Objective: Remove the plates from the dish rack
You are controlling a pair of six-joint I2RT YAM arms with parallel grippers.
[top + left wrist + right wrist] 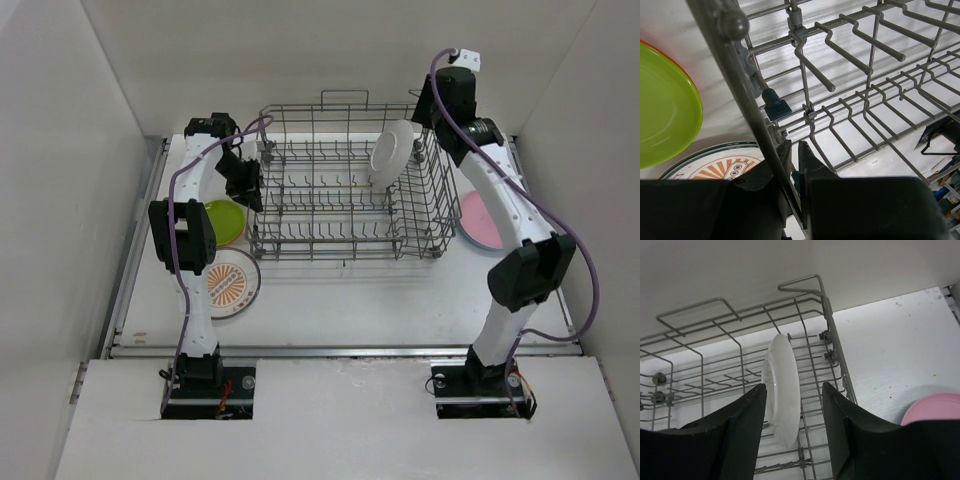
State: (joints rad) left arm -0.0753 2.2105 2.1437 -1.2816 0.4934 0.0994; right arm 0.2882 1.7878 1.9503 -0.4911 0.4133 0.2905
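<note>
The grey wire dish rack (345, 235) fills the middle of the table. One white plate (392, 152) stands on edge between the tines near its right end. My right gripper (424, 108) hovers above that end; in the right wrist view it (794, 390) is open, and the white plate (782, 385) shows between the fingertips but lower down, untouched. My left gripper (250, 190) is at the rack's left wall. In the left wrist view it (795, 155) is shut on the rack's upper rim wire (747, 95).
Left of the rack lie a lime green plate (225, 220) stacked on an orange one (655, 50), and a white plate with an orange sunburst print (235, 283). A pink plate (480, 220) lies right of the rack. White walls enclose the table.
</note>
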